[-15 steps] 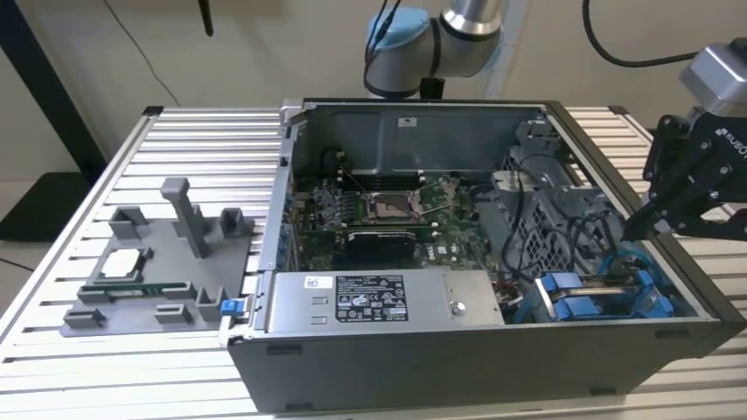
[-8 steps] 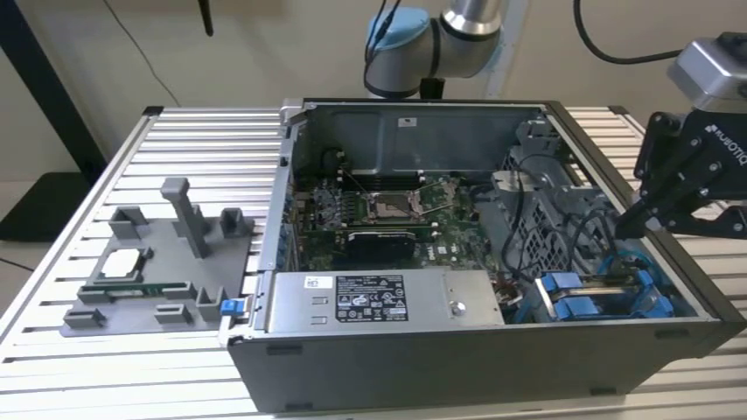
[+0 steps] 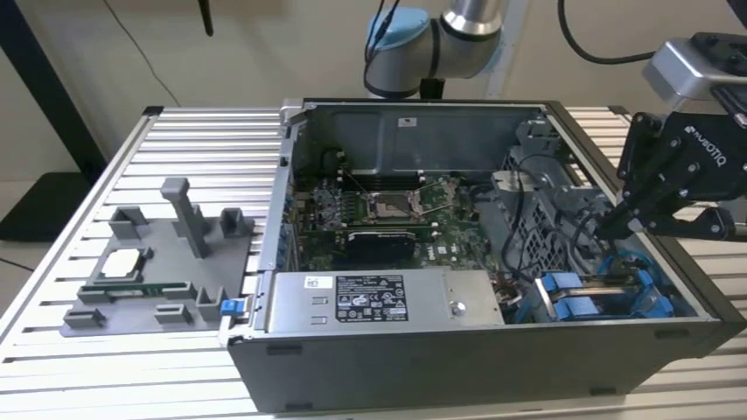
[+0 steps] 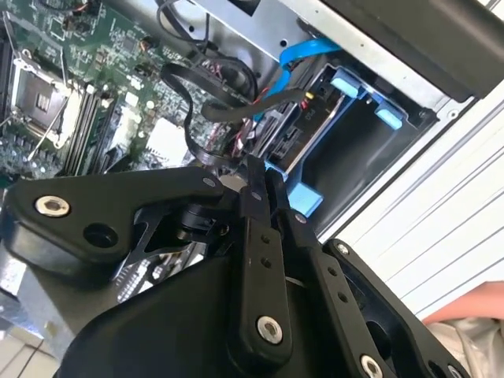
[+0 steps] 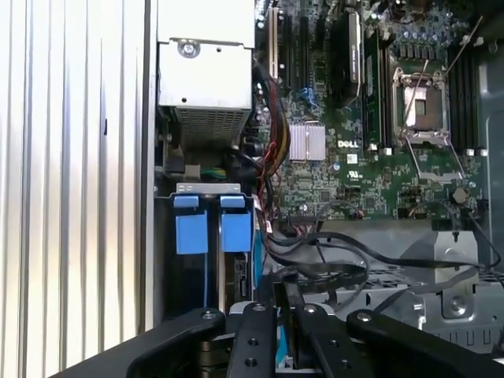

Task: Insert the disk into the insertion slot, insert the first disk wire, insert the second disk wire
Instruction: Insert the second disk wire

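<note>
The gripper (image 4: 264, 177) is pinched almost shut on a thin black wire (image 4: 185, 110) beside the disk (image 3: 596, 302), which sits in its slot (image 4: 354, 157) at the case's near right; the wire looks soft and bendy, best held near its plug.

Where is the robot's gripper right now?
In the exterior view the gripper is on the exterior view's right, inside the open computer case, just above the blue drive holders.

disk (image 3: 607, 293): blue caddy, seated | insertion slot (image 3: 653, 262): grey cage, holds disk
</note>
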Robot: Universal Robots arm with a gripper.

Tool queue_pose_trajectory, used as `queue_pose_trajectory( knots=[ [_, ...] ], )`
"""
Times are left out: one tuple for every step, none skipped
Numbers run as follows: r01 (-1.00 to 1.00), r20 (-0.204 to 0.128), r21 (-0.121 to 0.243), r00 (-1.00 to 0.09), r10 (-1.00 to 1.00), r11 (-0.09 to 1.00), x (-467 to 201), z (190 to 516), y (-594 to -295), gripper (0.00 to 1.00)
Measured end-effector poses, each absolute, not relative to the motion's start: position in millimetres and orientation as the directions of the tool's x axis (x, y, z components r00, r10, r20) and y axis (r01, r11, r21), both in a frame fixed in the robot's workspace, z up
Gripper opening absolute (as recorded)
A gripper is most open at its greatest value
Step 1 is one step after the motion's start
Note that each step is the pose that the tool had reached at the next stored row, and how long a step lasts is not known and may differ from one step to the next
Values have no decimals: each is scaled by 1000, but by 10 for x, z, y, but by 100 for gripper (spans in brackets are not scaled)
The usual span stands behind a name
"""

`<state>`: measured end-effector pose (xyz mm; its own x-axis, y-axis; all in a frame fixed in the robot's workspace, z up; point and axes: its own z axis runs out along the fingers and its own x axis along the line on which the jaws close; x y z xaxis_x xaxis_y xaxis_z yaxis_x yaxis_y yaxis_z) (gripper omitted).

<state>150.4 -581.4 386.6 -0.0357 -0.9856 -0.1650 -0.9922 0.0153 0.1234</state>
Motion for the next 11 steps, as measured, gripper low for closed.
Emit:
queue_pose_trajectory(
  knots=[
    [-992,-165,123,-36,-986,15,1498,3863,-5815,0],
    [-992,-165,122,-35,-986,15,1491,3859,-5818,0],
    [-993,-165,120,-35,-986,15,1486,3851,-5821,0],
    [-993,-165,116,-34,-986,15,1479,3840,-5824,0],
    [-994,-165,111,-34,-986,15,1473,3828,-5826,0],
    [-994,-166,107,-33,-986,15,1468,3815,-5829,0],
    [-995,-166,102,-32,-986,15,1463,3801,-5831,0],
    [-995,-166,99,-32,-986,15,1459,3788,-5833,0],
    [-995,-166,96,-31,-986,15,1456,3774,-5835,0],
    [-995,-166,94,-31,-986,15,1453,3762,-5838,0],
    [-996,-165,92,-30,-986,15,1450,3750,-5841,0]
  ],
)
